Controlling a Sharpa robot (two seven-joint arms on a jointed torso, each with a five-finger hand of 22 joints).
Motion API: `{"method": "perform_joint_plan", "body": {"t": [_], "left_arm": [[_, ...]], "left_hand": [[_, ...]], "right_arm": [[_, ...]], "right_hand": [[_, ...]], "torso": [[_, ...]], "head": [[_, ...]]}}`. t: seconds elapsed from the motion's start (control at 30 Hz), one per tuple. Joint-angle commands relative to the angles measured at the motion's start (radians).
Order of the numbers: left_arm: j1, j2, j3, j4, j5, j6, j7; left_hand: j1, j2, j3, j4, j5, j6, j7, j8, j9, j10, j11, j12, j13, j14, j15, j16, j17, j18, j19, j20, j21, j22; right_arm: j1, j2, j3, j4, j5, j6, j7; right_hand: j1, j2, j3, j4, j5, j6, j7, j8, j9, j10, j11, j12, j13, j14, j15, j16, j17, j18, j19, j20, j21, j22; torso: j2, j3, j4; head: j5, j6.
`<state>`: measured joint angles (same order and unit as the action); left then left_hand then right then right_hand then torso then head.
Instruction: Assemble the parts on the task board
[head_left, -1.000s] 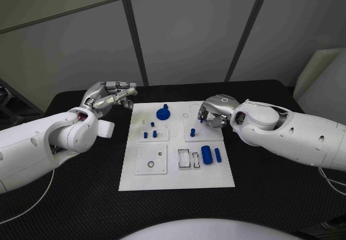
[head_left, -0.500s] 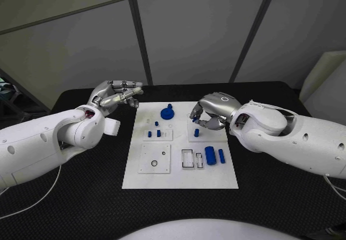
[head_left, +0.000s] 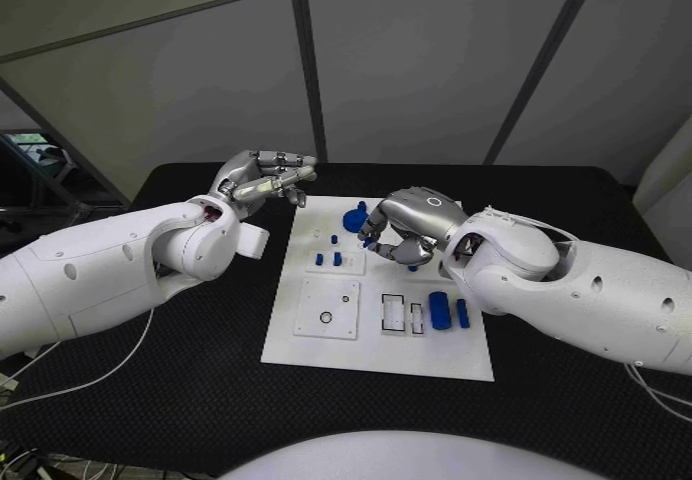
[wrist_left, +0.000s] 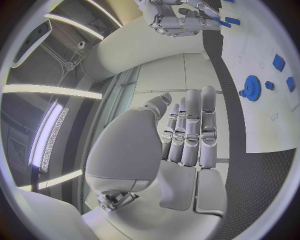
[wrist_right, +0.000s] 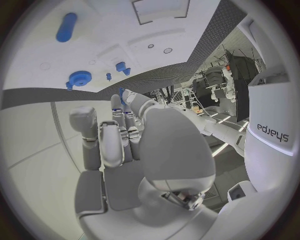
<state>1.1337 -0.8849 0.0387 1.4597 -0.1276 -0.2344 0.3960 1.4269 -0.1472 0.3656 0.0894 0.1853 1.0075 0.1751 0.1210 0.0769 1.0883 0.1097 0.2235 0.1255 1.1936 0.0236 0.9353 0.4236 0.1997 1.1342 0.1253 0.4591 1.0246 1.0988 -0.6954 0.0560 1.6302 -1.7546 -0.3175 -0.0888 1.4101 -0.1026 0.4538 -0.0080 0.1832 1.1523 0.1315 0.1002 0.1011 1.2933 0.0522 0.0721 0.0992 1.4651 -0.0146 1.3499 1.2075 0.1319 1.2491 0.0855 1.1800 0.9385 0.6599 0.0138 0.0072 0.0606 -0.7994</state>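
Just beside the right hand's (head_left: 407, 228) fingers (head_left: 378, 238) stands a blue gear (head_left: 359, 214).

A black table (head_left: 173, 340) with a finely textured top lies in front of me, running from nine o'clock to three o'clock. Behind it, from ten to two o'clock, stand pale grey wall panels (head_left: 433, 70) split by dark upright strips (head_left: 309, 70). A thin white cable (head_left: 87, 385) trails across the table at eight o'clock.
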Motion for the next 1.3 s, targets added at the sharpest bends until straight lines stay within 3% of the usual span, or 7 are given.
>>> {"method": "perform_joint_plan", "body": {"t": [0.03, 0.27, 0.37, 0.5, 0.9, 1.3], "left_arm": [[0.001, 0.004, 0.001, 0.002, 0.004, 0.013, 0.002], [0.002, 0.01, 0.001, 0.003, 0.004, 0.013, 0.003], [0.002, 0.012, 0.001, 0.003, 0.004, 0.013, 0.003], [0.002, 0.016, 0.001, 0.002, 0.004, 0.015, 0.003], [0.002, 0.022, 0.001, -0.002, 0.004, 0.016, 0.0], [0.002, 0.025, 0.001, -0.004, 0.004, 0.017, -0.001]], "left_hand": [[0.012, -0.001, -0.001, -0.006, 0.006, -0.003, 0.003, -0.005, -0.002, -0.007, -0.001, -0.001, -0.001, -0.006, 0.001, -0.003, -0.002, -0.018, 0.002, -0.004, -0.005, -0.002], [0.011, -0.001, -0.002, -0.006, 0.006, -0.004, 0.004, -0.006, -0.002, -0.009, 0.0, -0.001, -0.001, -0.007, 0.002, -0.004, -0.002, -0.018, 0.002, -0.004, -0.006, -0.002], [0.011, -0.001, -0.002, -0.006, 0.006, -0.004, 0.004, -0.006, -0.002, -0.01, 0.0, -0.001, -0.002, -0.007, 0.002, -0.004, -0.002, -0.018, 0.002, -0.004, -0.006, -0.002], [0.01, -0.001, -0.002, -0.006, 0.006, -0.005, 0.005, -0.006, -0.002, -0.011, 0.001, -0.001, -0.002, -0.007, 0.003, -0.004, -0.003, -0.018, 0.001, -0.004, -0.007, -0.002], [0.01, -0.001, -0.002, -0.006, 0.006, -0.005, 0.005, -0.006, -0.002, -0.011, 0.001, -0.001, -0.002, -0.007, 0.003, -0.004, -0.003, -0.018, 0.001, -0.004, -0.007, -0.002], [0.009, 0.0, -0.003, -0.005, 0.006, -0.006, 0.006, -0.006, -0.003, -0.012, 0.001, -0.001, -0.002, -0.008, 0.003, -0.005, -0.004, -0.019, 0.001, -0.003, -0.007, -0.003]], "right_arm": [[-0.02, 0.02, -0.004, -0.016, 0.027, 0.007, 0.023], [-0.064, 0.057, -0.008, -0.041, 0.03, 0.025, 0.03], [-0.073, 0.067, -0.016, -0.045, 0.027, 0.034, 0.03], [-0.077, 0.074, -0.024, -0.052, 0.025, 0.049, 0.029], [-0.083, 0.085, -0.04, -0.063, 0.023, 0.072, 0.031], [-0.089, 0.091, -0.044, -0.064, 0.023, 0.081, 0.033]], "right_hand": [[-0.006, 0.0, -0.002, -0.001, 0.007, 0.0, 0.001, -0.004, 0.002, -0.002, 0.007, -0.005, 0.0, 0.048, -0.007, 0.007, -0.001, -0.009, 0.002, -0.002, 0.007, 0.001], [-0.005, 0.0, -0.001, -0.003, 0.01, -0.001, 0.002, -0.005, 0.002, -0.003, 0.007, -0.006, 0.0, 0.047, -0.006, 0.006, -0.002, -0.009, 0.0, -0.001, 0.006, 0.0], [-0.004, 0.0, -0.001, -0.003, 0.011, -0.002, 0.002, -0.006, 0.002, -0.004, 0.007, -0.006, 0.0, 0.047, -0.006, 0.006, -0.002, -0.009, 0.0, -0.001, 0.006, 0.0], [-0.004, 0.0, -0.001, -0.003, 0.012, -0.002, 0.002, -0.006, 0.002, -0.004, 0.008, -0.006, 0.0, 0.047, -0.006, 0.007, -0.001, -0.009, 0.0, -0.001, 0.006, 0.0], [-0.004, 0.001, -0.001, -0.004, 0.014, -0.003, 0.003, -0.007, 0.002, -0.004, 0.008, -0.006, 0.0, 0.048, -0.006, 0.008, 0.001, -0.009, 0.001, -0.001, 0.008, 0.003], [-0.004, 0.001, -0.001, -0.004, 0.014, -0.003, 0.003, -0.007, 0.002, -0.004, 0.008, -0.006, 0.0, 0.048, -0.006, 0.008, 0.001, -0.009, 0.001, -0.001, 0.008, 0.003]], "torso": [[0.0, 0.0013, -0.002], [0.0, 0.0017, -0.0011], [-0.001, 0.0017, -0.0015], [-0.001, 0.0005, -0.0007], [0.0, 0.0019, -0.0013], [0.0, 0.0017, -0.0018]], "head": [[0.014, -0.004], [0.039, -0.015], [0.047, -0.021], [0.054, -0.027], [0.069, -0.038], [0.076, -0.044]]}}
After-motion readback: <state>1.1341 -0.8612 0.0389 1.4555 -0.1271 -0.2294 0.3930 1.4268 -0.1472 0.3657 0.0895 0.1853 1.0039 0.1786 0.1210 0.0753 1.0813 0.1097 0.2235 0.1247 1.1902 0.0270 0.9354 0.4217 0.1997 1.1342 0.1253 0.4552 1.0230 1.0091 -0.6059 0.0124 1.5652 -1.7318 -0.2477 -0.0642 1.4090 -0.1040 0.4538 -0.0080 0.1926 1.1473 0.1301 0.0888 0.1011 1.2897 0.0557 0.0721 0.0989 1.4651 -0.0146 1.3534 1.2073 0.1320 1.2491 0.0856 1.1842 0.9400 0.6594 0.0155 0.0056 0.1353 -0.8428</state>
